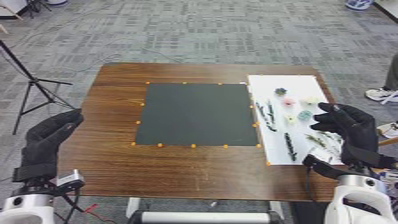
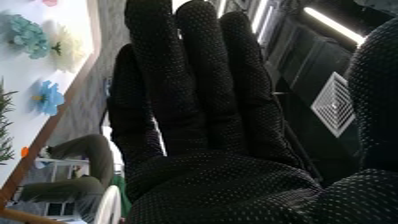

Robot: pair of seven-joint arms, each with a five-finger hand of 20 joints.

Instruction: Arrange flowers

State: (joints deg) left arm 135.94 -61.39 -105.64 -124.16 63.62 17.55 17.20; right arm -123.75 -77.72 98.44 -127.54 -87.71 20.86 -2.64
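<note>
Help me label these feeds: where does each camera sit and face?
Head view: on the robot's head, facing forward and down at the table; left hand and right hand in sight.
Right wrist view: on the wrist, looking along the right hand's fingers, past the white sheet, to ceiling lights.
Both show the right hand, sheet and flowers.

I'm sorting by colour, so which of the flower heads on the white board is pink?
In the head view, the pink flower head lies left of the cream one and below the dark one; no other is pink.
</note>
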